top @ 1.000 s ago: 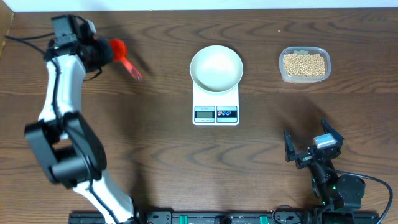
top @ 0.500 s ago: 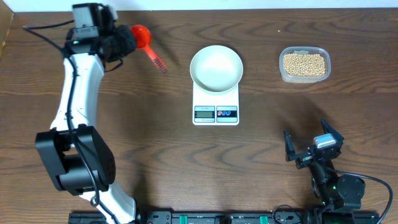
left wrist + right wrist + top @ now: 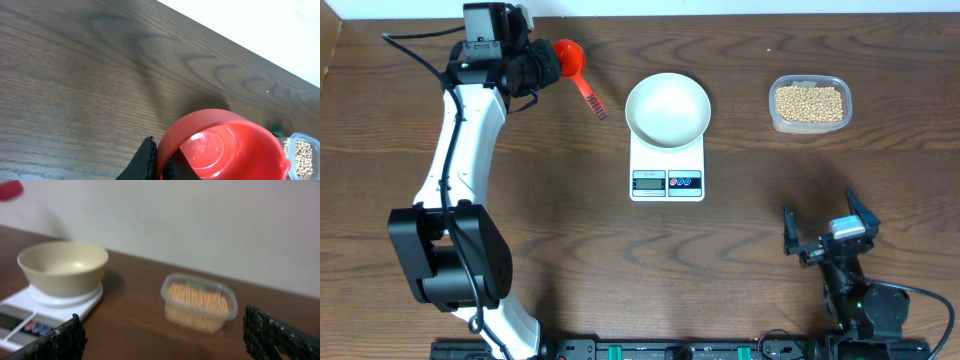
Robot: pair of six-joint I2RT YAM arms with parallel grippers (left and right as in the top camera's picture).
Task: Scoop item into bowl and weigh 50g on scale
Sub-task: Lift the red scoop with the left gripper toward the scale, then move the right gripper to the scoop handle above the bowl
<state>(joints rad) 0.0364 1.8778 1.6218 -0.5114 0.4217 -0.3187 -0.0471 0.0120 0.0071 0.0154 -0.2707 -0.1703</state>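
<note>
The left pincer (image 3: 542,68) is clamping narrowly on a red scoop (image 3: 570,55) by the rim of its cup, near the far edge of the surface (image 3: 550,230), left of the middle. The cup is showing empty in the left wrist view. The right pincer (image 3: 828,238) is sitting wide open and empty by the near right corner. The white bowl (image 3: 668,108) is resting empty on the scale (image 3: 667,160), right of the scoop. The tan beans (image 3: 810,103) are filling a clear tub (image 3: 775,118) toward the far right corner.
</note>
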